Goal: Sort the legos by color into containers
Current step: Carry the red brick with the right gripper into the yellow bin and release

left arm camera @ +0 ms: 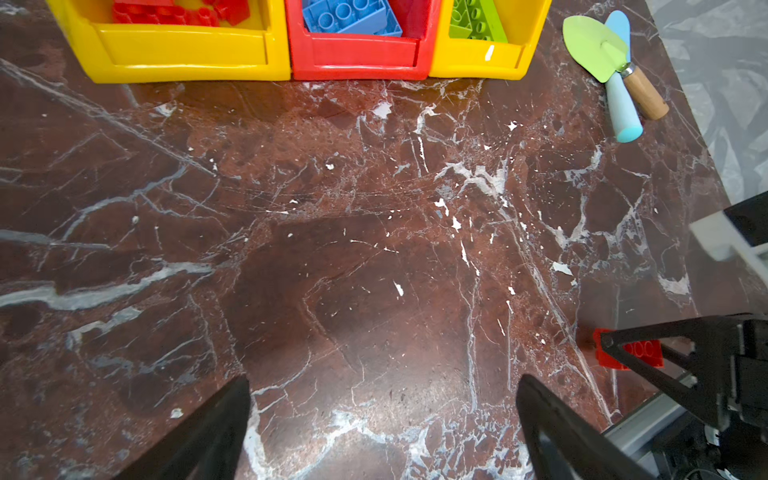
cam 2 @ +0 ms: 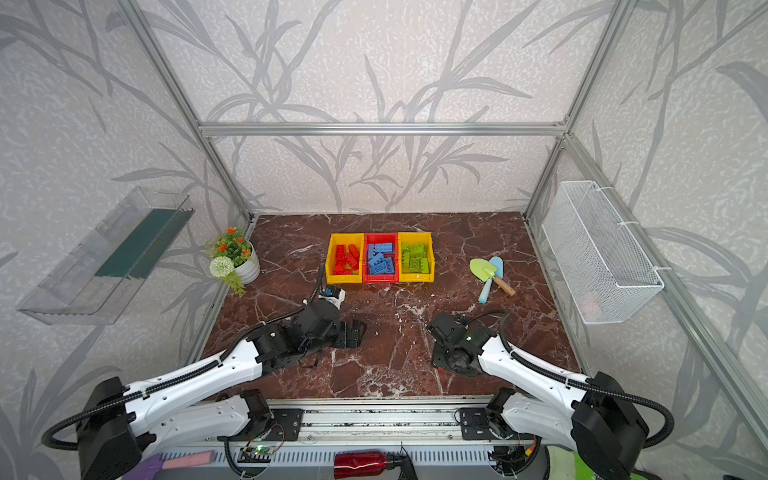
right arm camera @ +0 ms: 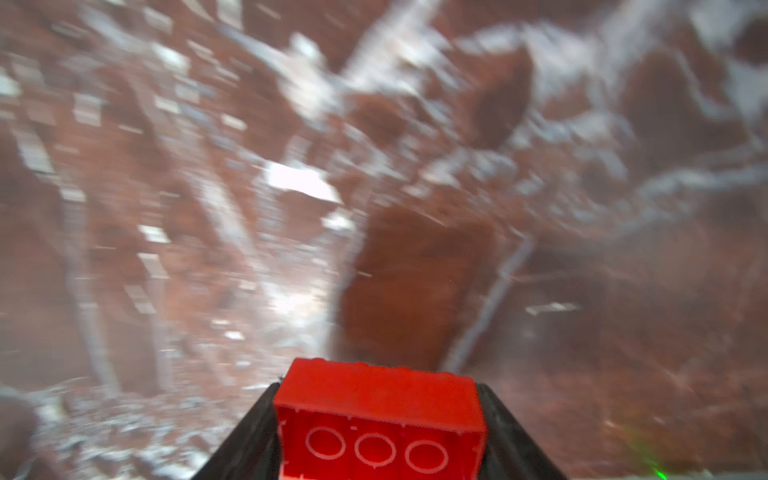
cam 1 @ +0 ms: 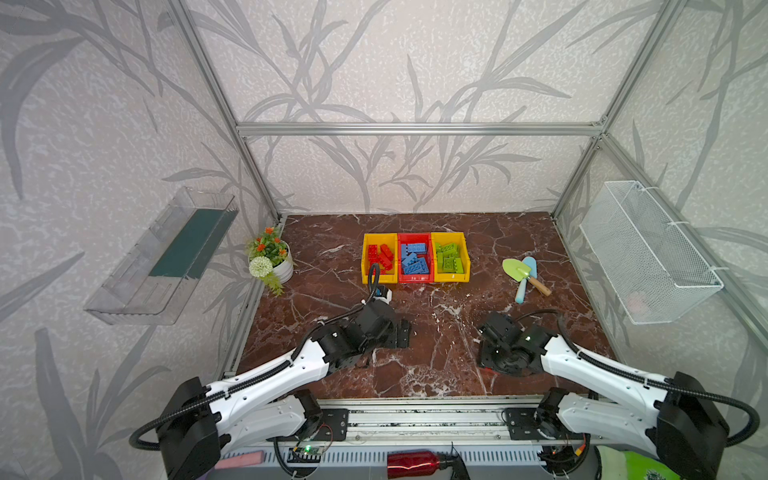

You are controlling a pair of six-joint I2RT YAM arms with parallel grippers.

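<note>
R gripper (right arm camera: 377,388) is clamped on a red lego (right arm camera: 376,415) by its ends, hollow underside toward the wrist cam. It's low over the marble table (left arm camera: 374,249), front-right, well apart from the bins — touching the table or not, can't tell. L gripper (left arm camera: 384,380) has its jaws wide apart over bare marble, well short of the bins. At the back, 3 bins touch side by side: L yellow bin (cam 1: 380,237) w/ red legos (cam 1: 382,255), red bin (cam 1: 414,237) w/ blue legos (cam 1: 415,259), R yellow bin (cam 1: 447,237) w/ green legos (cam 1: 449,259).
</note>
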